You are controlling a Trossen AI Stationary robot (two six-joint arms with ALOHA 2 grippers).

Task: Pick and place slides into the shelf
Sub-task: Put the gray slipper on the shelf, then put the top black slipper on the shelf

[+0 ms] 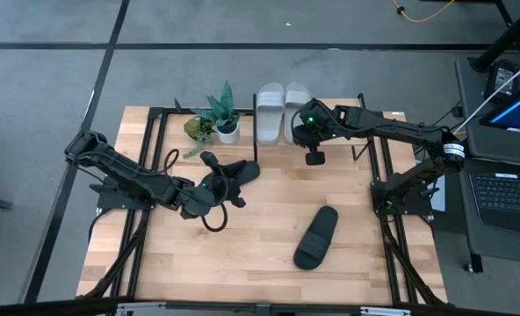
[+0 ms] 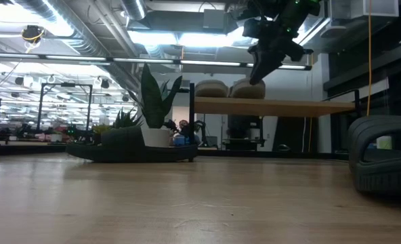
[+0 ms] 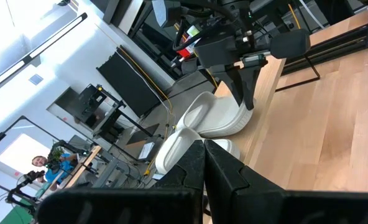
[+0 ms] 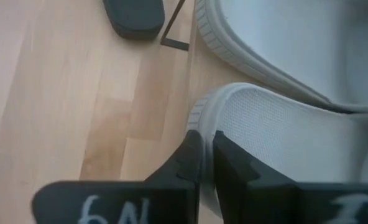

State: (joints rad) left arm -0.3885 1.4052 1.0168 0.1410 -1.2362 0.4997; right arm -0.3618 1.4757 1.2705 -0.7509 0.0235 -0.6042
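Two pale slides (image 1: 282, 110) stand side by side on the shelf's wooden top board (image 2: 275, 106) at the far edge. My right gripper (image 3: 248, 103) comes down on the near end of the right-hand one (image 3: 218, 118), its fingers almost together. One black slide (image 1: 247, 169) lies flat on the table in front of the plant. Another black slide (image 1: 317, 237) lies flat near the table's middle right. My left gripper (image 3: 204, 152) hovers level above the first black slide, shut, with nothing between its fingers. My right gripper pinches the pale slide's raised rim (image 4: 198, 115) at its near end between its two fingers. The fingers (image 2: 257, 74) slant down from above and from the right. The slide rests on the shelf's top board beside its twin.
A potted plant (image 1: 220, 114) and a smaller green one (image 1: 194, 129) stand at the far left of the shelf. The shelf's thin black uprights (image 1: 365, 145) stand on the table. A laptop (image 1: 510, 189) sits beyond the table's right edge. Bare wood lies along the near edge.
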